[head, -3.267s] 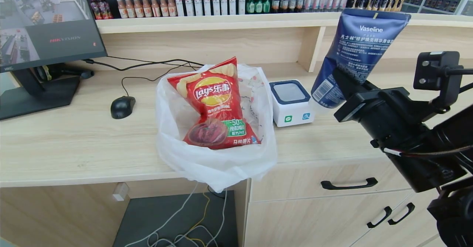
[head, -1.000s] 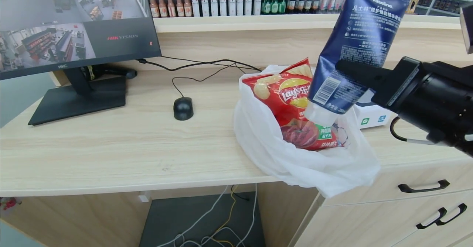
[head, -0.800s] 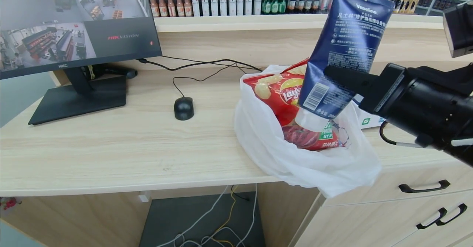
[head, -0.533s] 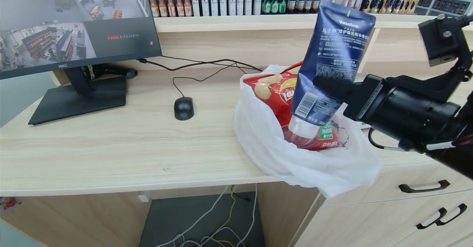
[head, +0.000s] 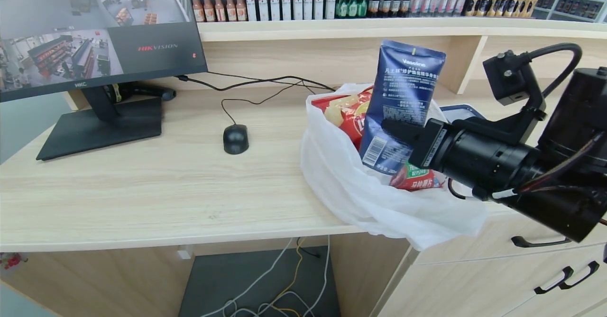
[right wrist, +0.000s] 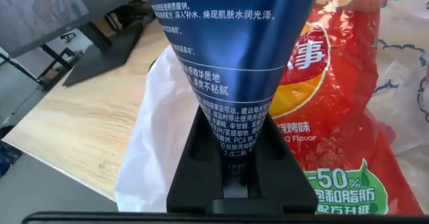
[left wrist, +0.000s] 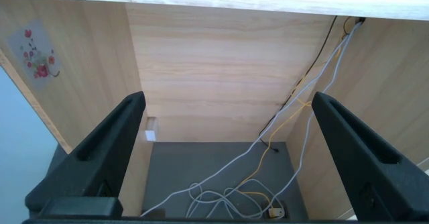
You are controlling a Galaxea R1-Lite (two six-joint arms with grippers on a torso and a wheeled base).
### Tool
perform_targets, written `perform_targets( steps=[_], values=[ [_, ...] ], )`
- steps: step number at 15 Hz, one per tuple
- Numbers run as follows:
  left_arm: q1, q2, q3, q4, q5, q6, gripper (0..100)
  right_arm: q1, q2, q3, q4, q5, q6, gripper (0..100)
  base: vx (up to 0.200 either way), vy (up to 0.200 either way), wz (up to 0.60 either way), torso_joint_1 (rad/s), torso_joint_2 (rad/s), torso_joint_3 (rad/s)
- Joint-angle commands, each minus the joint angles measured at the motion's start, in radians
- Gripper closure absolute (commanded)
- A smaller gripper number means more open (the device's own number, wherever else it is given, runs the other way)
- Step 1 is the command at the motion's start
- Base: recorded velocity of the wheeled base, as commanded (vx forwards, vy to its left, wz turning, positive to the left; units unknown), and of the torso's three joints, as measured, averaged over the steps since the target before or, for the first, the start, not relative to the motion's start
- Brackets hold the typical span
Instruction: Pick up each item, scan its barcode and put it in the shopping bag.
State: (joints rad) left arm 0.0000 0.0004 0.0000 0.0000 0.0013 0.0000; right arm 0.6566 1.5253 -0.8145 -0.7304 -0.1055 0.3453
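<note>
My right fingers [head: 397,130] pinch the blue tube [head: 407,94] near its lower end, which dips into the white shopping bag [head: 341,184] in front of the red chip bag [head: 342,113]. My left fingers [left wrist: 114,150] hang wide apart beneath the surface [head: 142,189].

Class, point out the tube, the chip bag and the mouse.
Tube [head: 403,94]: head view, on its printed body.
Chip bag [right wrist: 345,133]: right wrist view, on its red front.
Mouse [head: 235,139]: head view, on its top.
</note>
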Motion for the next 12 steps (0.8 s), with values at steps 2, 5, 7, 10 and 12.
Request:
perform_targets(
  steps=[2,5,7,10,12],
  values=[
    [-0.002,0.0,0.0,0.0,0.0,0.0,0,-0.046,0.061,-0.012,-0.001,0.0,0.0,100,0.0,0.0,0.0,0.0,0.0,0.0],
    [0.0,0.0,0.0,0.0,0.0,0.0,0,-0.084,0.096,-0.037,-0.001,0.001,0.001,100,0.0,0.0,0.0,0.0,0.0,0.0],
    [0.0,0.0,0.0,0.0,0.0,0.0,0,-0.087,0.095,-0.031,-0.003,0.001,0.004,100,0.0,0.0,0.0,0.0,0.0,0.0],
    [-0.002,0.0,0.0,0.0,0.0,0.0,0,-0.072,0.072,-0.034,-0.003,0.001,0.0,100,0.0,0.0,0.0,0.0,0.0,0.0],
    [0.0,0.0,0.0,0.0,0.0,0.0,0,-0.031,0.053,-0.035,-0.003,-0.003,-0.003,100,0.0,0.0,0.0,0.0,0.0,0.0]
  ],
)
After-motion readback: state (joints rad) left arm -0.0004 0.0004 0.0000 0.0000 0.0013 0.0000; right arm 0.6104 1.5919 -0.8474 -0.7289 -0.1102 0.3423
